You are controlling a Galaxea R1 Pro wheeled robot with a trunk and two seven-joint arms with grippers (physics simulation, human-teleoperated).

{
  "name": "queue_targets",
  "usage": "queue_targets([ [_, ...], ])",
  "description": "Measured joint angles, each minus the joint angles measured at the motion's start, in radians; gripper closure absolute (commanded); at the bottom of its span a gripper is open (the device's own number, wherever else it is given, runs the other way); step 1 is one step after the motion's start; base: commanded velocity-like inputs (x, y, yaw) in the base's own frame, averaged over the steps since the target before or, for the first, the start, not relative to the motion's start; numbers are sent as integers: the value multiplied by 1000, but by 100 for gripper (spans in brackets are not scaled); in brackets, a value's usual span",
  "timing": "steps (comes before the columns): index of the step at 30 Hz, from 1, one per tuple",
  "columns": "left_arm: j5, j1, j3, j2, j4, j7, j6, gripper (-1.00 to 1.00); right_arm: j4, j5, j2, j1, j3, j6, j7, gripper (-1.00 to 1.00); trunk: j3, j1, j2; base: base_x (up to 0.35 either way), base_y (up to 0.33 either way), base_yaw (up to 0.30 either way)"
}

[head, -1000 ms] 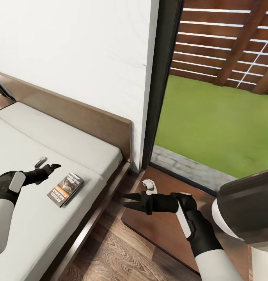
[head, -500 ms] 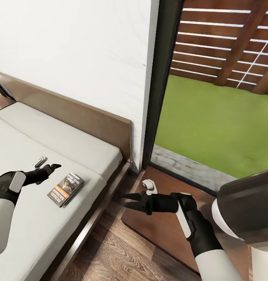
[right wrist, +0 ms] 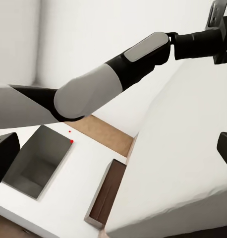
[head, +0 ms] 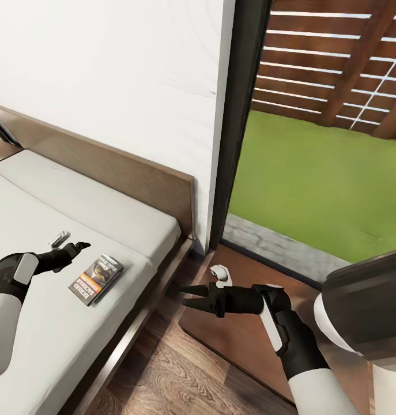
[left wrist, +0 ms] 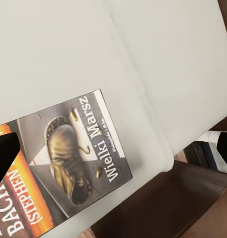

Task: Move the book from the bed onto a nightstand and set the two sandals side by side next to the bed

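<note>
The book (head: 96,279) lies flat on the bed's off-white mattress (head: 76,207), near its right edge. Its dark cover with the orange band shows close up in the left wrist view (left wrist: 69,168). My left gripper (head: 78,248) hovers open just left of the book, fingers spread wide (left wrist: 115,150). My right gripper (head: 192,295) is open and empty, held over the near corner of the dark nightstand (head: 238,340) beside the bed and pointing toward the bed. The right wrist view looks across the mattress at my left arm (right wrist: 118,69). The sandals are out of view.
A small white camera is mounted on each of my grippers. The wooden headboard (head: 123,170) backs onto a white wall. A dark-framed window (head: 244,115) shows grass and a slatted fence. Wood-plank floor (head: 174,380) lies between bed and nightstand.
</note>
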Motion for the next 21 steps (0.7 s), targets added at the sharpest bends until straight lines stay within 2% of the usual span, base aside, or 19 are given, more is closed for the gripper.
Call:
queue_targets([
  [11,1,0,0,0,0,0,0,-100,0,0,0,0,0,0,0,-100,0,0,0,3,1,0],
  [21,1,0,1,0,-2,-1,-1,-100,0,0,0,-1,1,0,0,-100,0,0,0,79,29,0],
])
